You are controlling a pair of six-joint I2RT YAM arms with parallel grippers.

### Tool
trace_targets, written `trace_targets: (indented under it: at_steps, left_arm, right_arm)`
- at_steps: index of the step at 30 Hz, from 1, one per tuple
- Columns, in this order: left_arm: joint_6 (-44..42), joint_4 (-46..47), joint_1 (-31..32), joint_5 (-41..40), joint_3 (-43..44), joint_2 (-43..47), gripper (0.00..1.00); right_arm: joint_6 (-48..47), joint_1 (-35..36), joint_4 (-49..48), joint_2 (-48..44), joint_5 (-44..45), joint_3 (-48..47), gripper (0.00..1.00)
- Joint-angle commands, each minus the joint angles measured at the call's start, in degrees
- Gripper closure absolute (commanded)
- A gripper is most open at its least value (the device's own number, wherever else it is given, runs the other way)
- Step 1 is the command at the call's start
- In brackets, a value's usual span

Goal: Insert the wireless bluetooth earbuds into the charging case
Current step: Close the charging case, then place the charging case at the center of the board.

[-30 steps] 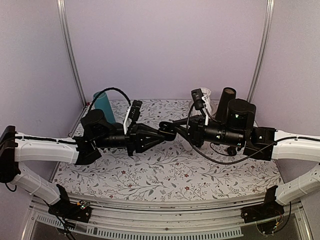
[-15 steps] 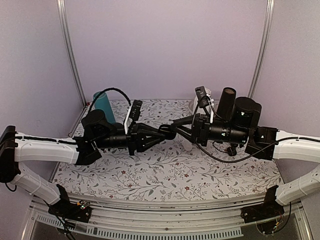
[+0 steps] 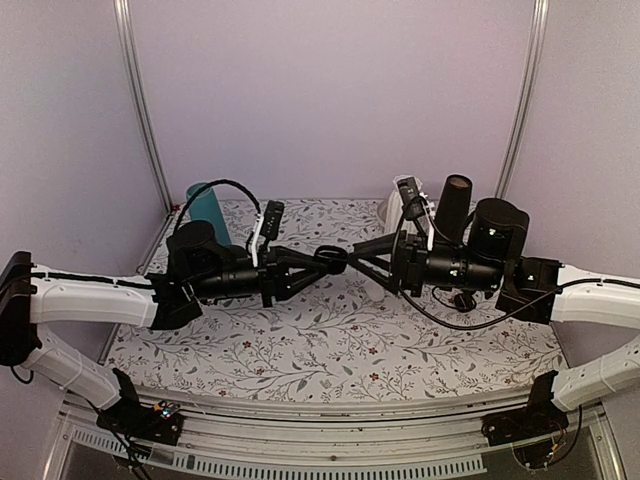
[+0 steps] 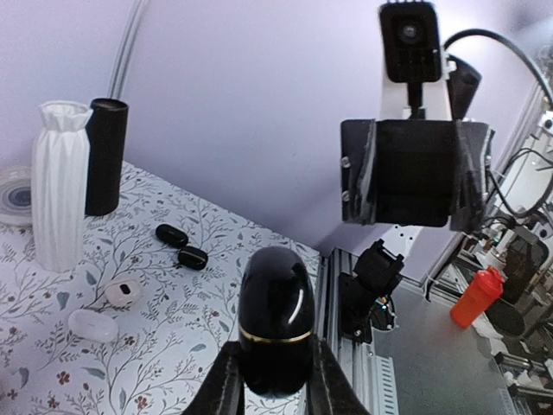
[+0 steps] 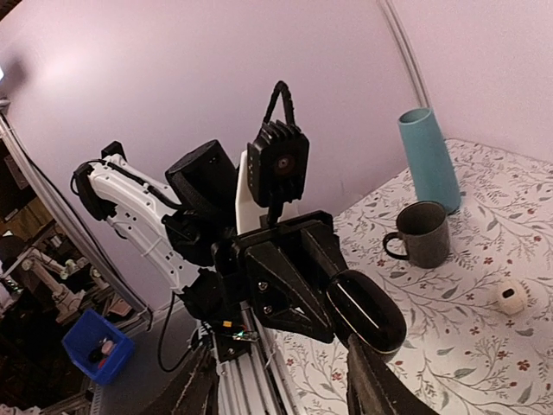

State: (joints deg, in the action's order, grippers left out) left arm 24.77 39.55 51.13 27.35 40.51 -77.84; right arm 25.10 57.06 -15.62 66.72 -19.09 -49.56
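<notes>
Right pincer (image 3: 355,257) pulled back from charging case (image 4: 276,320), floral tabletop (image 3: 330,340), lilac walls (image 3: 330,100)

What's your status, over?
Left tool shut on charging case, aloft, lid closed. Right tool open, facing it. Both earbuds on the table.

Floral tbl (image 3: 330,350) w/ earbuds (image 4: 171,234), white vase (image 4: 59,186), mug (image 5: 422,233), teal vase (image 5: 429,160).

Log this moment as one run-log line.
left gripper: shut on charging case, lid closed | right gripper: open, facing case | earbuds: both on table
</notes>
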Motion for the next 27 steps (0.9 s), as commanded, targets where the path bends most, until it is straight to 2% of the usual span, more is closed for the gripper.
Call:
trace_targets:
  at_steps: [1, 5, 11, 21, 27]
  left_arm:
    - [1.05, -5.23, -2.12, -5.97, -0.85, -1.65, 1.00]
    - [2.53, -9.40, -3.60, -6.51, 0.98, -6.95, 1.00]
    - [3.39, -15.78, -4.95, -6.93, 8.12, -17.63, 0.96]
    - [4.12, -23.45, -9.09, -5.29, 21.33, -34.04, 0.91]
    - [4.32, -25.85, -9.65, -4.25, 24.56, -39.79, 0.77]
  right_arm:
    - [0.49, -0.97, 1.74, -5.35, 11.87, 3.28, 0.46]
    - [1.44, -1.05, 2.12, -8.68, 19.20, 6.83, 0.32]
    - [2.83, -0.99, 2.79, -10.33, 21.92, 8.77, 0.19]
    - [3.09, -1.06, 4.51, -11.82, 22.34, 9.33, 0.15]
    - [3.19, -1.03, 5.41, -12.14, 22.51, 9.49, 0.14]
